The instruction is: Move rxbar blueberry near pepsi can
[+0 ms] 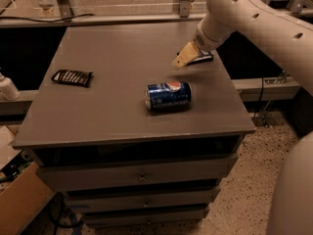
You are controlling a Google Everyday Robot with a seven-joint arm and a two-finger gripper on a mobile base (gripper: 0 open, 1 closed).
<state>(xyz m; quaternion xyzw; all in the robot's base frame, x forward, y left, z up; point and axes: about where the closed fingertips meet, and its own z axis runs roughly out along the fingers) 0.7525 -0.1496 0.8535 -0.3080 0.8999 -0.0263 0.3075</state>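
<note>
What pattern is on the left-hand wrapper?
The wrapper is dark with pale vertical stripes, camera view. The gripper is over the table, far right.

Grey table [122, 43] carries pepsi can [167, 95] on its side, striped wrapper [72, 77], rxbar blueberry [204, 58]; pincer [180, 62] just over the bar.
</note>
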